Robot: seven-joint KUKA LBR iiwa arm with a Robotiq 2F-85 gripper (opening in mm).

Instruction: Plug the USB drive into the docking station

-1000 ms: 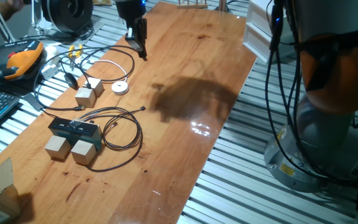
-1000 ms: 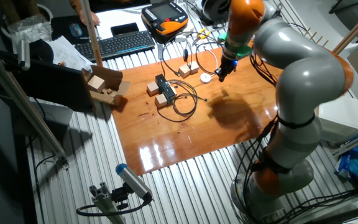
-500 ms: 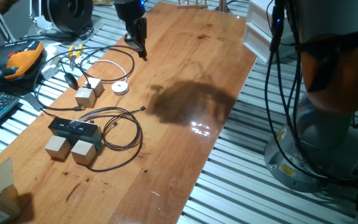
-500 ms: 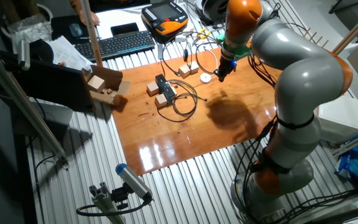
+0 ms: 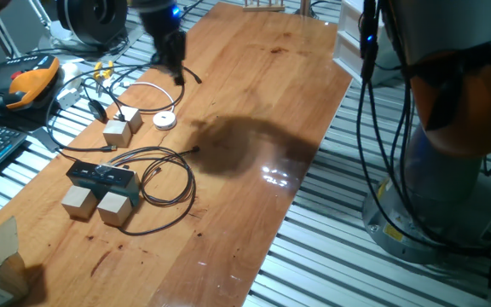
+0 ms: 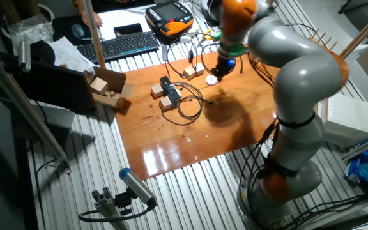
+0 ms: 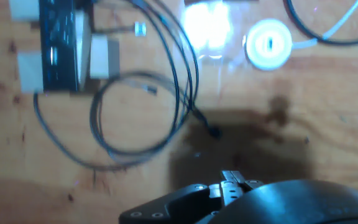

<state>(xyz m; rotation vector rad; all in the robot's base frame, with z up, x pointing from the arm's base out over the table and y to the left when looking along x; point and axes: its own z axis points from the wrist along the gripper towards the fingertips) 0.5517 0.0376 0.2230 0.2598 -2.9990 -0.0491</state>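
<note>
The docking station (image 5: 101, 177) is a flat dark box on the wooden table with two pale cubes against its near side. It also shows in the other fixed view (image 6: 166, 89) and at the hand view's top left (image 7: 61, 46). My gripper (image 5: 176, 73) hangs above the table, right of the white puck, well away from the station. It also shows in the other fixed view (image 6: 218, 70). Its fingers are together with nothing between them, and their tips show at the bottom of the hand view.
A round white puck (image 5: 165, 120) on a white cable lies below the gripper. Thin black cables (image 5: 164, 175) loop beside the station. Two more wooden cubes (image 5: 122, 126) lie further back. An orange pendant (image 5: 28, 83) and a keyboard lie off the table's left edge.
My gripper has moved a little left, to a spot over the white puck's cable. Its shadow on the table has shifted left with it. Nothing on the table has moved.
</note>
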